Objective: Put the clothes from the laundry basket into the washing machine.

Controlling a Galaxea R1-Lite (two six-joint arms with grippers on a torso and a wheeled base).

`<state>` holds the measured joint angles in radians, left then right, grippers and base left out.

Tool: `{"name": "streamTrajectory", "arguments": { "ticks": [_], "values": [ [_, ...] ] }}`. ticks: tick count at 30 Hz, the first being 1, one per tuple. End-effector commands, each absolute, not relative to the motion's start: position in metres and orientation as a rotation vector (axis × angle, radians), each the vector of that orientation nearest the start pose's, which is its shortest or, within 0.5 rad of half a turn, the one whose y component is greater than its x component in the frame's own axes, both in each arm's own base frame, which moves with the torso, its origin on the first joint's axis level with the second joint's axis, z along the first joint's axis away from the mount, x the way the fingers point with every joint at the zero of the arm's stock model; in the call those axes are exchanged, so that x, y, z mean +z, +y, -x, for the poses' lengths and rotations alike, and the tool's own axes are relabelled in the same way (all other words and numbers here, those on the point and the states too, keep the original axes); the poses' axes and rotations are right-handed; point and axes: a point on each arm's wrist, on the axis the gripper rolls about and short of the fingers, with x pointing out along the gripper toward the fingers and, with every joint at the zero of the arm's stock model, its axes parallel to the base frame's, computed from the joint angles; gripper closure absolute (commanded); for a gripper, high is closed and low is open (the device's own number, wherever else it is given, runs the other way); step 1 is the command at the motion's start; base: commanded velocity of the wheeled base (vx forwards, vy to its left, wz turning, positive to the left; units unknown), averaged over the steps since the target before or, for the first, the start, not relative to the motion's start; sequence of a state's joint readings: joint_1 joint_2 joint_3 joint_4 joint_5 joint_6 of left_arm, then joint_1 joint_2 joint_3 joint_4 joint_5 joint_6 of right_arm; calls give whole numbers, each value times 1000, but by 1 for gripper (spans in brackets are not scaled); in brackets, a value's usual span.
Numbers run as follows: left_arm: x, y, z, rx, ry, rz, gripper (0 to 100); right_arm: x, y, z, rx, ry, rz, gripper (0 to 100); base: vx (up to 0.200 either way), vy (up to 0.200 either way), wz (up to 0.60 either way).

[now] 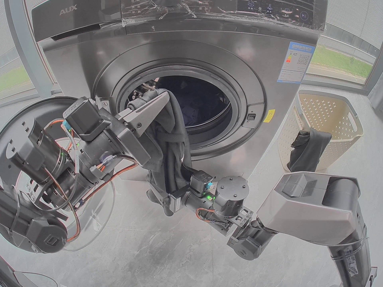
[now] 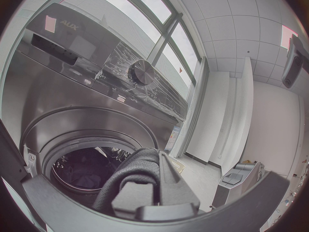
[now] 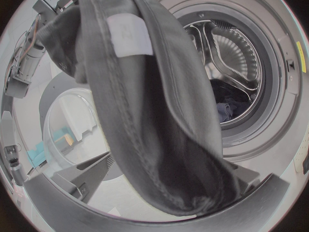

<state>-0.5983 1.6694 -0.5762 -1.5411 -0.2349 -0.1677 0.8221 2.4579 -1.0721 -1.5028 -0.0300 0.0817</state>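
The silver front-loading washing machine (image 1: pixel 247 60) is open. The beige perforated plastic laundry basket (image 1: pixel 356 121) stands beside it, with a dark cloth (image 1: pixel 309 148) over its rim. The dark grey garment (image 1: pixel 172 148) hangs at the drum mouth, clamped in the left gripper (image 1: pixel 157 100) jaws. The right gripper (image 1: pixel 159 199) jaws stand wide around its lower fold.

Head cam: forward and down on the washing machine (image 1: pixel 239 52) front. Left wrist cam: low, tilted up at it. Right wrist cam: close on the drum opening (image 3: pixel 238 81), grey garment (image 3: pixel 154 120) just before the lens. All share that opening.
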Motion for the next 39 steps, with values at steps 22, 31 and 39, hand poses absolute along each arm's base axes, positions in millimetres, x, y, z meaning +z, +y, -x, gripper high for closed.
{"name": "streamTrajectory", "arguments": {
  "ticks": [22,31,39],
  "values": [
    [226,-152,-223,-836,-395,244,100,57,279,-332,648,-105,-149,100,0,0,0],
    [192,-134,-222,-777,-262,203,100,119,230,-320,582,-197,-188,100,0,0,0],
    [150,-133,-221,-775,-87,159,100,152,224,-302,596,-261,-222,100,0,0,0]
  ]
}}
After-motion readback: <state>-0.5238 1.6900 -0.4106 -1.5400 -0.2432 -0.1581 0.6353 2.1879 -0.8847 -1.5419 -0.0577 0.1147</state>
